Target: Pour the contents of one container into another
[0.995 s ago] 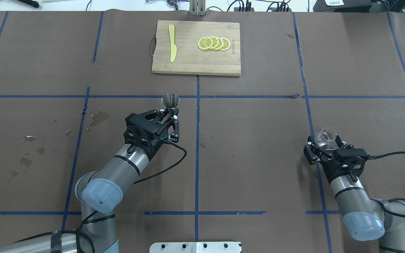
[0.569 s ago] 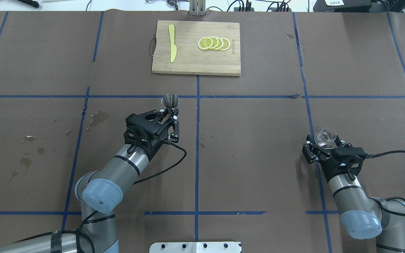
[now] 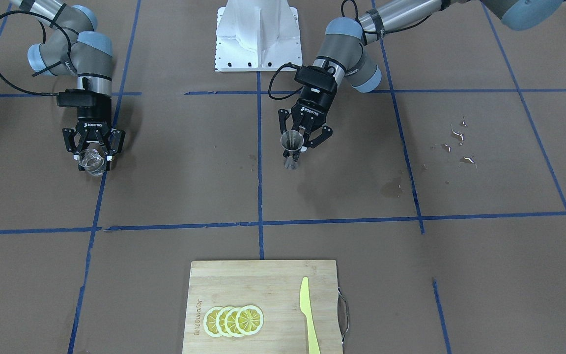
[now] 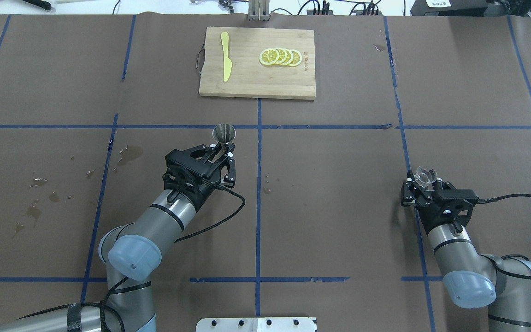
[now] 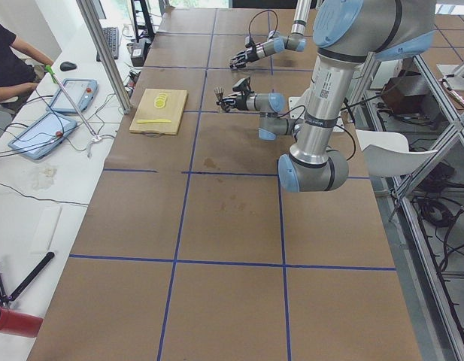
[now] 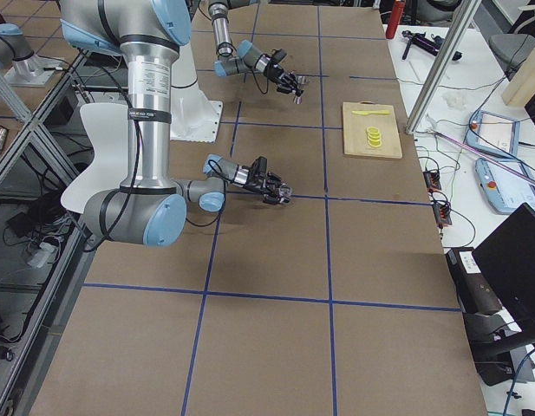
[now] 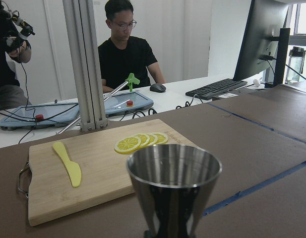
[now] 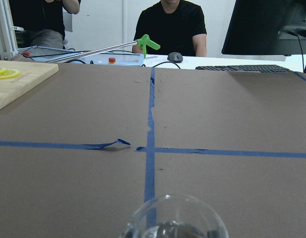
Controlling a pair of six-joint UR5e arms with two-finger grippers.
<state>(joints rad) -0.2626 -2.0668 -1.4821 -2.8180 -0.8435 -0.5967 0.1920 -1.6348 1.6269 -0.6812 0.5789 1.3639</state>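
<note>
The left gripper [image 4: 222, 151] was pinched narrowly on the waist of the small shiny steel hourglass-shaped jigger [image 4: 223, 132]. The jigger was held upright in the air near the middle of the brown paper-covered table [image 4: 339, 207]. The right gripper [image 4: 424, 183] was closing on the small clear glass measuring cup [image 4: 425, 174] between its fingers, well apart from the jigger on the robot's right side. Whether that cup touched the table could not be told. At the far edge lay a wooden cutting board [image 4: 247, 85] bearing overlapping lemon slices [image 4: 280, 57] and a yellow plastic knife [image 4: 226, 62].
</note>
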